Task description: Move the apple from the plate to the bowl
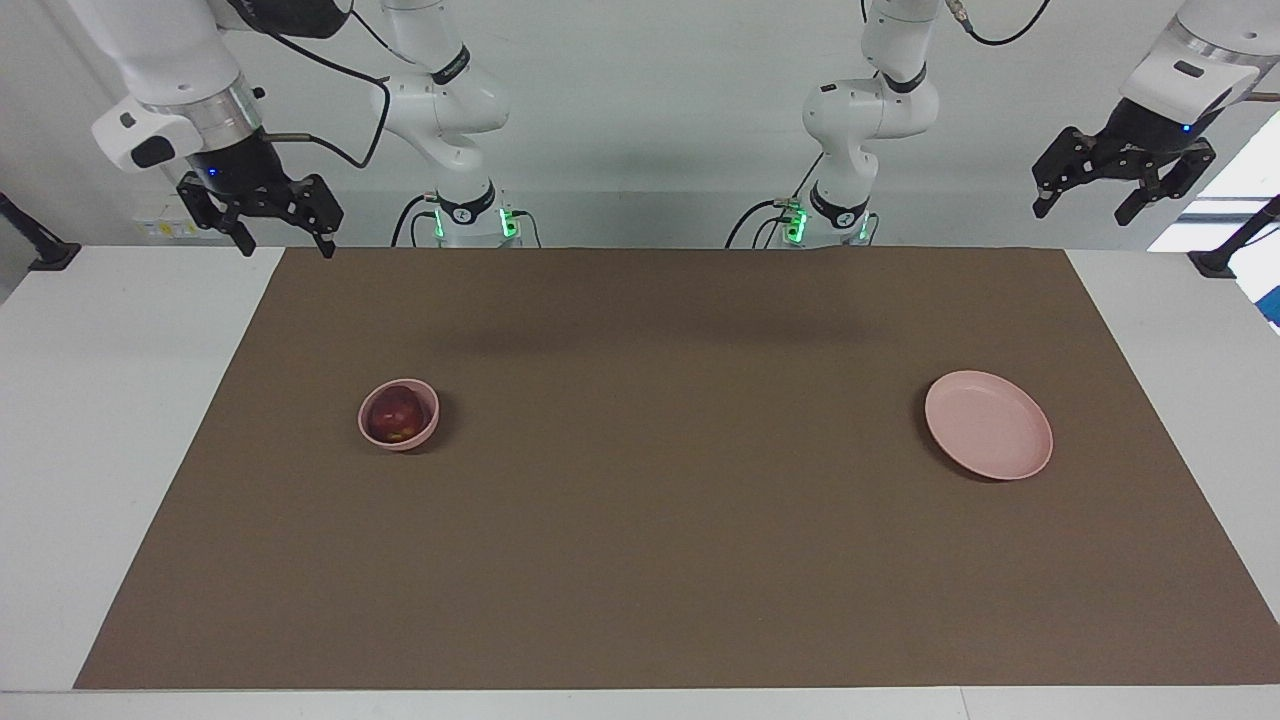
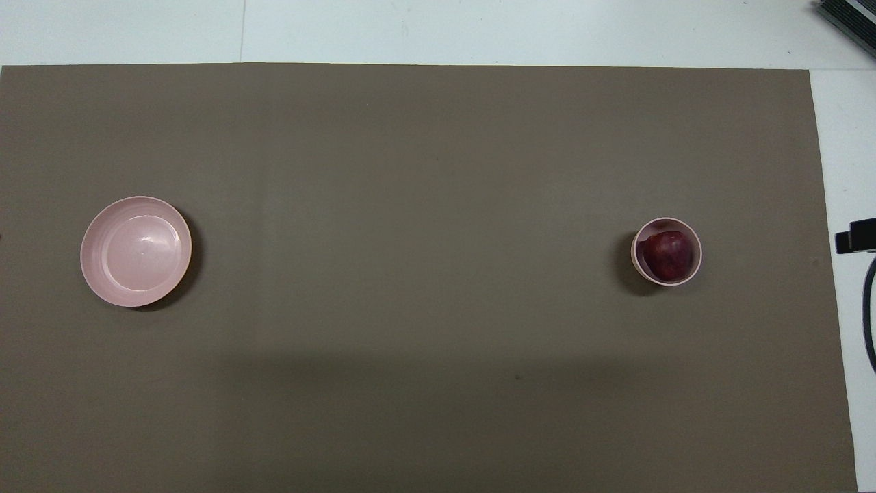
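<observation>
The dark red apple point(image 1: 396, 414) point(image 2: 667, 255) sits inside the small pink bowl point(image 1: 425, 427) point(image 2: 639, 239), toward the right arm's end of the brown mat. The flat pink plate point(image 1: 988, 437) point(image 2: 135, 250) lies bare toward the left arm's end. My right gripper point(image 1: 281, 244) hangs open and empty, high over the table near the middle of the mat's side edge, well apart from the bowl. Only a dark tip of the right gripper point(image 2: 855, 239) shows in the overhead view. My left gripper point(image 1: 1085, 208) waits open and empty, raised off the mat at its own end.
The brown mat point(image 1: 640, 560) point(image 2: 410, 150) covers most of the white table point(image 1: 100, 400). A black clamp arm point(image 1: 1235, 245) stands at the table's edge near the left gripper, and another point(image 1: 35, 245) at the right arm's end.
</observation>
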